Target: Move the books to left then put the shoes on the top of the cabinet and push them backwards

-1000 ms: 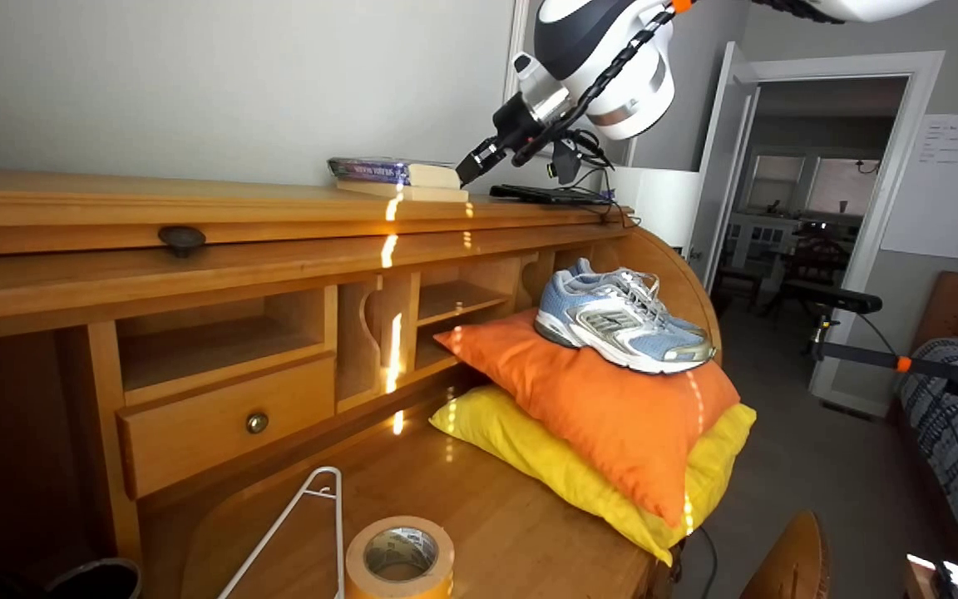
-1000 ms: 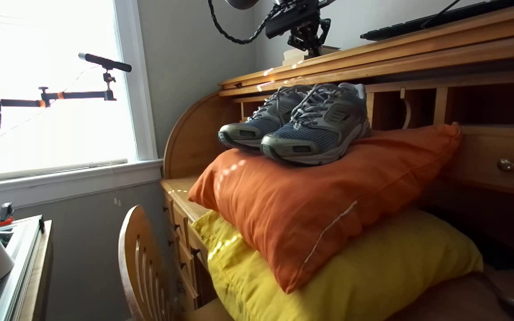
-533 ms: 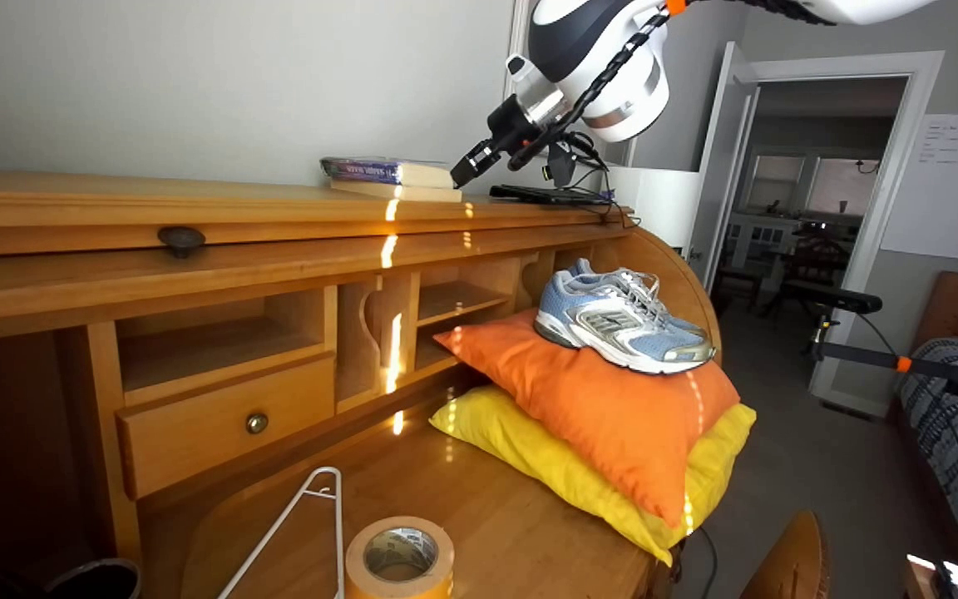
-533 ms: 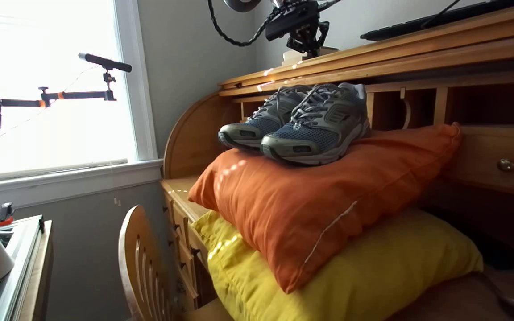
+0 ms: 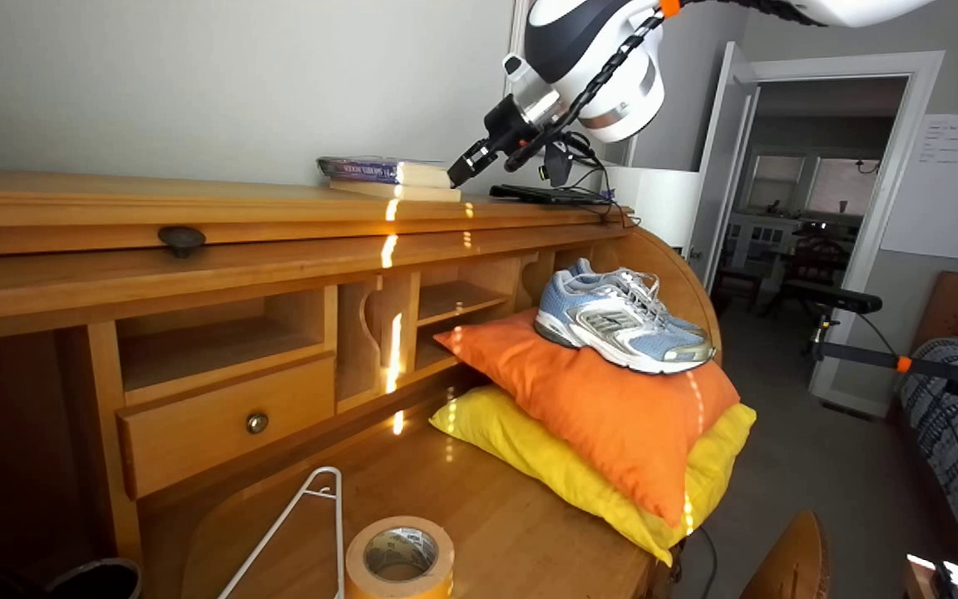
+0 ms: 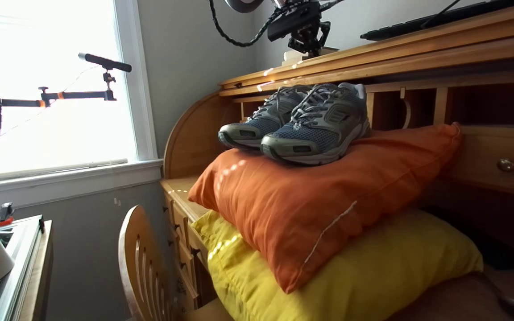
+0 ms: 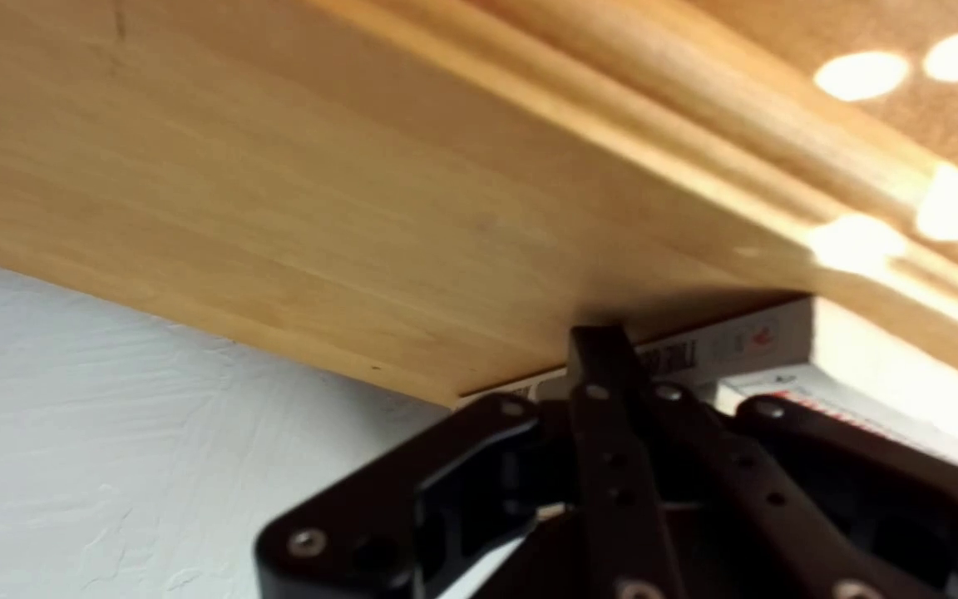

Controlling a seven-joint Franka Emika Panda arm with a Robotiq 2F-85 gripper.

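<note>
On the flat top of the honey-brown cabinet (image 5: 229, 270) lie two stacked books (image 5: 383, 173), the upper one with a dark purplish-blue spine. My gripper (image 5: 456, 176) comes down at a slant to their right end in that exterior view. Its jaws are shut with nothing between them. In the wrist view the closed fingertips (image 7: 599, 341) stand against or right beside the spine of the lower book (image 7: 720, 341), low over the wood; actual contact is hard to tell. The grey-and-blue shoes (image 5: 624, 320) sit side by side on the orange pillow, also seen as shoes (image 6: 310, 122) from the front.
An orange pillow (image 5: 595, 399) rests on a yellow pillow (image 5: 545, 449) on the desk surface. A black keyboard (image 5: 550, 195) with cables lies on the cabinet top, right of the gripper. Tape roll (image 5: 400, 557) and white hanger (image 5: 325, 491) are in front. A wooden chair (image 6: 138, 263) stands nearby.
In an exterior view the gripper and the books have both shifted a little to the left along the cabinet top, slowing lately. The shoes and pillows have stayed put.
</note>
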